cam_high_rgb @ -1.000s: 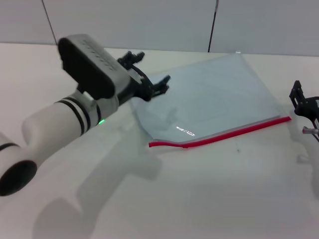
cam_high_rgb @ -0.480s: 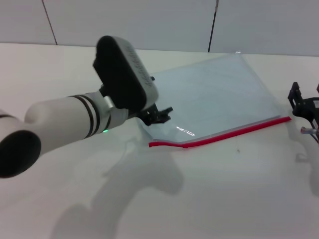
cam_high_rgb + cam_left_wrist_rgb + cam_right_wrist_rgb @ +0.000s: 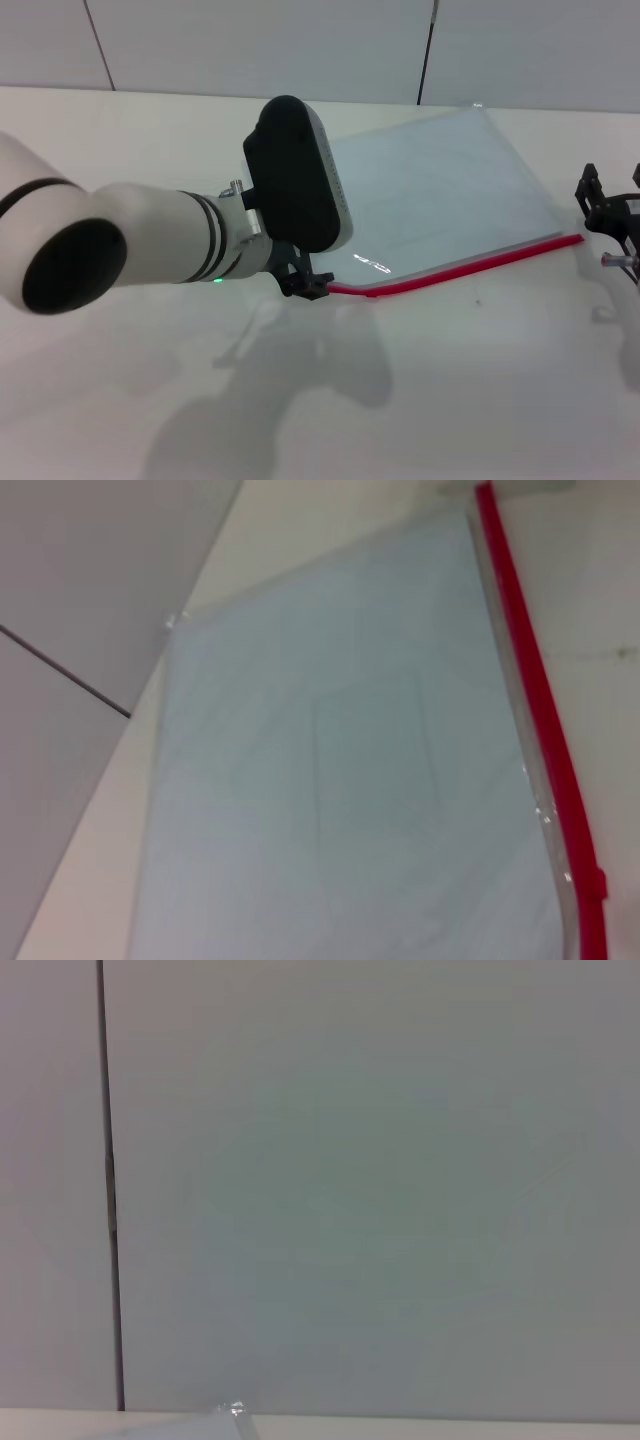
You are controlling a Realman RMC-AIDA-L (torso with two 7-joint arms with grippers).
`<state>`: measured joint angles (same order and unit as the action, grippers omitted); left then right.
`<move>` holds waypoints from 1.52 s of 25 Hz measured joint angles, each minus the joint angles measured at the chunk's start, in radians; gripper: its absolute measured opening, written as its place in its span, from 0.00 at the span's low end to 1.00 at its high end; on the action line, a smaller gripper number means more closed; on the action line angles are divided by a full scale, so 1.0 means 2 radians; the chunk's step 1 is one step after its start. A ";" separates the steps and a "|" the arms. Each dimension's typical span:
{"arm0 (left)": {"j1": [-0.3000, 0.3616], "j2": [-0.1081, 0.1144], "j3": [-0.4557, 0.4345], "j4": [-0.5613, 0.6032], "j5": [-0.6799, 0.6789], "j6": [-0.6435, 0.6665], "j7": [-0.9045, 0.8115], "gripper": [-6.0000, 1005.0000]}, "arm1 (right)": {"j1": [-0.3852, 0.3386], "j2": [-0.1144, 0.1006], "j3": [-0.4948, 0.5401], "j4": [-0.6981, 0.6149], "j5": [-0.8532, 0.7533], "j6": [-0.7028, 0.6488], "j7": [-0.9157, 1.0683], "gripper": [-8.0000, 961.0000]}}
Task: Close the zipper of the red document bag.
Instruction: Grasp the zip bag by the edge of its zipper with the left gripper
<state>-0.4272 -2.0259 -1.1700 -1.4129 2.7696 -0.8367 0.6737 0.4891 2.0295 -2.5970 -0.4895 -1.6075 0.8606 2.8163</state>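
Our left gripper sits at the zipper's left end, grip unclear; right gripper waits, also unclear.

Lighting is bright, even and overhead; the left arm throws a soft double shadow on the white table below it. A small glare streak sits on the red document bag just beside the left gripper. The left wrist view is softly blurred throughout.
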 joint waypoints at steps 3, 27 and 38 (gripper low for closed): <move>-0.007 -0.001 0.002 -0.009 0.010 -0.026 0.000 0.86 | 0.002 0.000 0.000 0.001 0.000 0.000 0.000 0.66; -0.028 -0.002 0.014 -0.007 0.013 -0.080 0.001 0.84 | 0.012 0.000 0.001 0.002 0.000 0.000 0.000 0.66; -0.040 -0.002 0.014 0.030 0.017 -0.044 0.000 0.83 | 0.013 0.000 0.001 0.001 0.000 0.000 0.000 0.66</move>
<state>-0.5077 -2.0295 -1.1410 -1.3537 2.8035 -0.9250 0.6742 0.5154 2.0295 -2.5954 -0.4883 -1.6075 0.8605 2.8164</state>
